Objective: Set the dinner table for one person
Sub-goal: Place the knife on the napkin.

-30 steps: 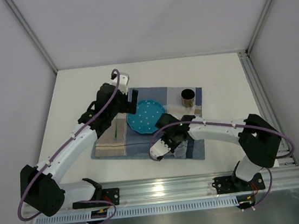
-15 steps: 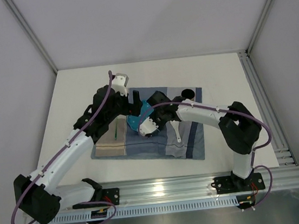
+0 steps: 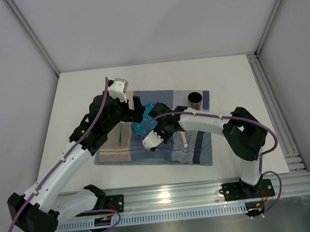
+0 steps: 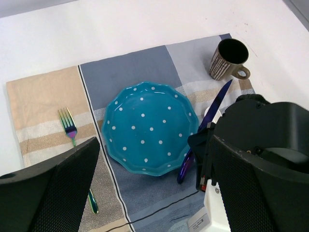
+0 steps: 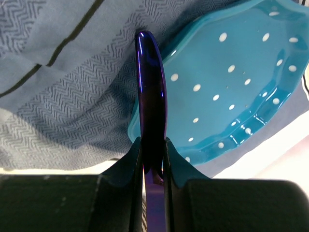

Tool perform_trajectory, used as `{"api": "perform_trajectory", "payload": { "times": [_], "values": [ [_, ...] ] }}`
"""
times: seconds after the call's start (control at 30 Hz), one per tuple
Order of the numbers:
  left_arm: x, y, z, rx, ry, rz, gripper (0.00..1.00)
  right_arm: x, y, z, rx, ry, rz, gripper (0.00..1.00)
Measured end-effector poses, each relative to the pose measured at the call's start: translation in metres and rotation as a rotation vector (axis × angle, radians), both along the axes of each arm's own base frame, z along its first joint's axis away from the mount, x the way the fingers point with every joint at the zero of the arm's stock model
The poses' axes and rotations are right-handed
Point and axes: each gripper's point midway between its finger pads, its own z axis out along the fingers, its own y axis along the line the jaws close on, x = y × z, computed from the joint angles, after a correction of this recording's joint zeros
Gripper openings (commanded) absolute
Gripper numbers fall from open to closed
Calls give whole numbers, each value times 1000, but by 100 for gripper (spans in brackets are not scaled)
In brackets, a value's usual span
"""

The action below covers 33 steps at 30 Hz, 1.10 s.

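Observation:
The white dinner table (image 3: 74,103) carries a blue-and-beige checked placemat (image 3: 114,149). On the placemat are a teal dotted plate (image 4: 147,128), also seen in the top view (image 3: 144,123), an iridescent fork (image 4: 70,130) left of it, and a striped brown mug (image 4: 227,59) at the far right. My right gripper (image 5: 150,157) is shut on an iridescent purple knife (image 4: 212,108). It holds the knife low along the plate's right rim (image 5: 231,82), and I cannot tell whether the knife touches the mat. My left gripper (image 4: 154,193) hovers above the plate, open and empty.
A thin pale object (image 3: 185,139) lies on the placemat on the near side of the right arm. Silver rails (image 3: 266,102) edge the table on the right and near sides. White walls enclose the far and left sides.
My right gripper has carried the knife from the placemat's near right part up to the plate's right side. My left arm has drawn back and up slightly.

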Motion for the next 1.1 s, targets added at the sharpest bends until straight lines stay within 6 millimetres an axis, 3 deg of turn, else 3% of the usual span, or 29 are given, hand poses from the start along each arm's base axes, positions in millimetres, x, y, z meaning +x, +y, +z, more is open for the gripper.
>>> {"api": "perform_trajectory", "payload": {
  "times": [0.27, 0.5, 0.6, 0.7, 0.8, 0.83, 0.87, 0.9, 1.1],
  "values": [
    [0, 1, -5, 8, 7, 4, 99, 1, -7, 2, 17, 30, -47, 0],
    [2, 0, -10, 13, 14, 6, 99, -22, -34, -35, -29, 121, -89, 0],
    [4, -1, -14, 18, 21, 6, 99, -25, -36, -37, -18, 131, -100, 16],
    [5, -2, -19, 26, 33, 7, 99, -26, -36, -37, -2, 134, -107, 17],
    [6, -2, -22, 31, 41, 6, 99, -25, -36, -38, 8, 134, -117, 35],
    [6, -3, -23, 33, 43, 7, 99, -24, -35, -37, 12, 130, -117, 57],
    [6, -3, -23, 33, 43, 7, 99, -23, -34, -36, 17, 126, -119, 57],
    [7, -3, -23, 34, 44, 7, 99, -21, -33, -34, 23, 112, -114, 99],
    [7, -3, -26, 38, 50, 7, 99, -1, -26, 1, 101, 3, -176, 99]
  ]
}}
